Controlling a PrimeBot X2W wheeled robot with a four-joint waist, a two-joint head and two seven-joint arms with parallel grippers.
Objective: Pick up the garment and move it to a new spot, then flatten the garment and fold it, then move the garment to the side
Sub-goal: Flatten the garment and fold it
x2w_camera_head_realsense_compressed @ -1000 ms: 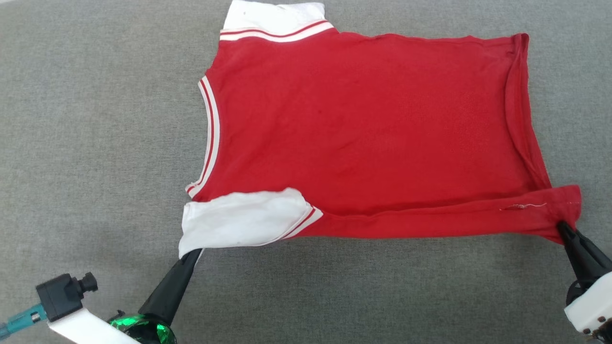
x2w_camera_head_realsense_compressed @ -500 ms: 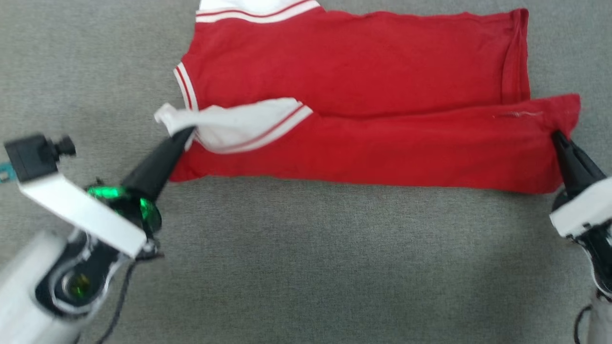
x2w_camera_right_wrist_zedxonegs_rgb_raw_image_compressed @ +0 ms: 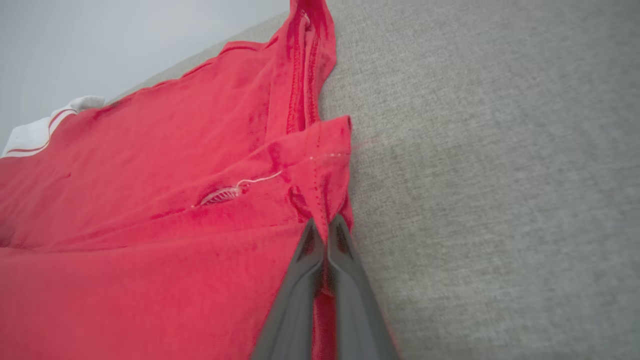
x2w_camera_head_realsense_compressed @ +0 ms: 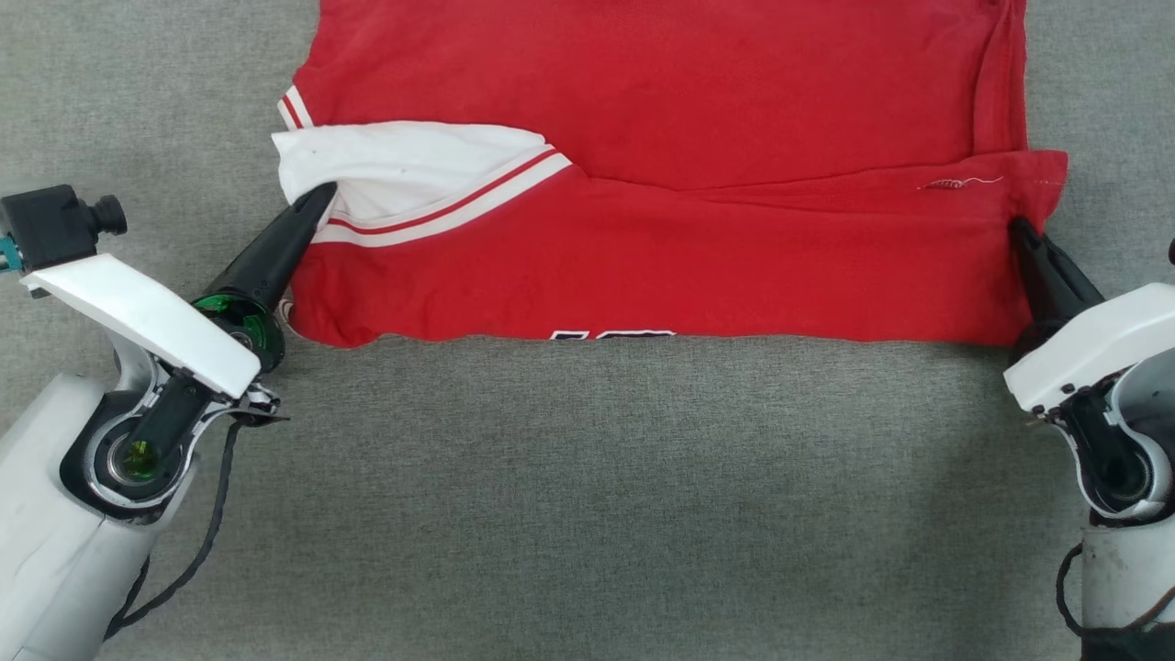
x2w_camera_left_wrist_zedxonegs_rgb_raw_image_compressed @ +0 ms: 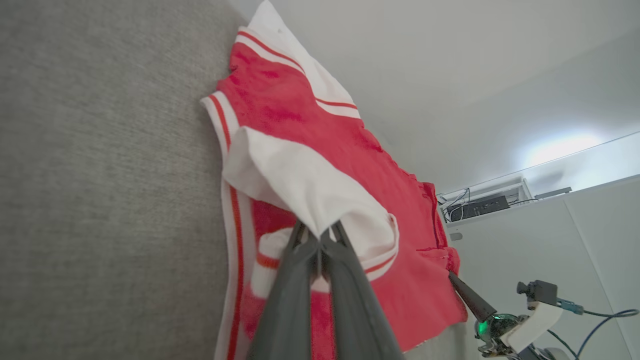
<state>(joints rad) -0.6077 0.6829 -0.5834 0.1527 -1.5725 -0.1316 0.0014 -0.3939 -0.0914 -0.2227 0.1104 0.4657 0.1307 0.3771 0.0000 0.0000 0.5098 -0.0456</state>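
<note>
The garment lies on the grey counter, its near edge doubled over the rest. My left gripper pinches the white sleeve and my right gripper pinches the red hem corner - both shut tight on cloth.

Black white-outlined lettering on the garment peeks at its near fold, perhaps digits, unreadable.

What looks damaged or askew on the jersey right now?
A loose white thread trails from what looks like a small puckered tear in the garment, near the hem corner pinched by the right tool. The white sleeve lies bunched at the left tool.
</note>
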